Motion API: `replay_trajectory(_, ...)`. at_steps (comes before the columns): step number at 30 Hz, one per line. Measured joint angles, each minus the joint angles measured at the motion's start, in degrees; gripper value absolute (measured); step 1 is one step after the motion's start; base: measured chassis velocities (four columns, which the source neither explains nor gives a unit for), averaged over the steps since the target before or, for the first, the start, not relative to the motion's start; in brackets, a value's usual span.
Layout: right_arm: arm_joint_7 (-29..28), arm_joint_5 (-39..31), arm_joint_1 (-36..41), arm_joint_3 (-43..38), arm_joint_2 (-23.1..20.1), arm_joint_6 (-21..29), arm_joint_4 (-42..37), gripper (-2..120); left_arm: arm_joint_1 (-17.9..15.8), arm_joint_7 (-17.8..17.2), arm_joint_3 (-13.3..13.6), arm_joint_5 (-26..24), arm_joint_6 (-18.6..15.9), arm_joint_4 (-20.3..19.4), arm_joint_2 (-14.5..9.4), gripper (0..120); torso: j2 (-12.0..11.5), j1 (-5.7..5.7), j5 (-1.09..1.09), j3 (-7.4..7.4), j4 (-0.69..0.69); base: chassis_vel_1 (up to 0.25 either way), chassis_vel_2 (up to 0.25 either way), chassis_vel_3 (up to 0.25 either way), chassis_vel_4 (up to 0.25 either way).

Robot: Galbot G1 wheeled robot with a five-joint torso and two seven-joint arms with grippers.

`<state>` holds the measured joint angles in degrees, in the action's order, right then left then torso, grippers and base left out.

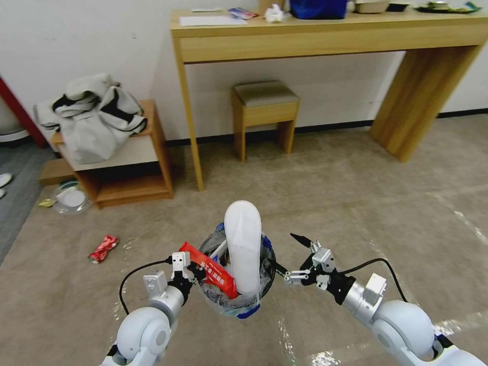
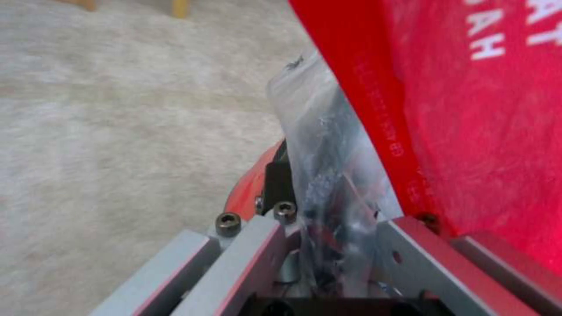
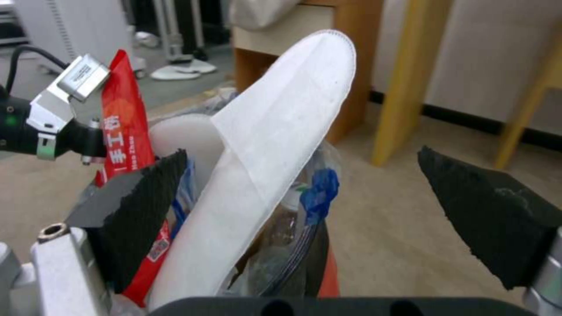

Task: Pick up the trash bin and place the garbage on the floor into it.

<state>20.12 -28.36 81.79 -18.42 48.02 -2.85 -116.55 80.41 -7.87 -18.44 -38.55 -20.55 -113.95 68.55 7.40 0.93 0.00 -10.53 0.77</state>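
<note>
**Bin held off the carpet, stuffed with litter**

At the far left of the head view, a crushed red can point(image 1: 103, 248) is lying on the beige floor point(image 1: 356, 203), well apart from everything else, and a clear lidded container point(image 1: 70, 197) is resting beside the low wooden shelf point(image 1: 133, 173), on which a grey-white jacket point(image 1: 91, 116) is heaped.

Nearer the middle, the trash bin point(image 1: 239, 300) is being held by its left rim by the left gripper point(image 1: 189, 270); in the left wrist view the jaws are seen clamped on the rim and its crinkled clear liner point(image 2: 328, 175). A red snack wrapper point(image 1: 212, 270) is leaning out of the bin just beside that gripper. A flat white slipper point(image 1: 244, 244) is standing upright in the bin, rising well above the rim.

To the right, the right gripper point(image 1: 292, 256) is being kept just beside the bin's right rim, its black fingers point(image 3: 491, 219) spread wide with nothing between them.

Behind, a small stool point(image 1: 264, 114) is tucked under a long wooden desk point(image 1: 325, 38).
</note>
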Motion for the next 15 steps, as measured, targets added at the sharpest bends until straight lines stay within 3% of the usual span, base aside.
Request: replay_trajectory(15,0.03,0.08,-0.72,0.72,-0.08,0.05,0.03,100,0.53,-0.10,-0.34,0.16,0.06,-0.52,0.30,1,0.00,0.00,-0.01,0.00,0.00,0.127,0.119,0.122,0.122)
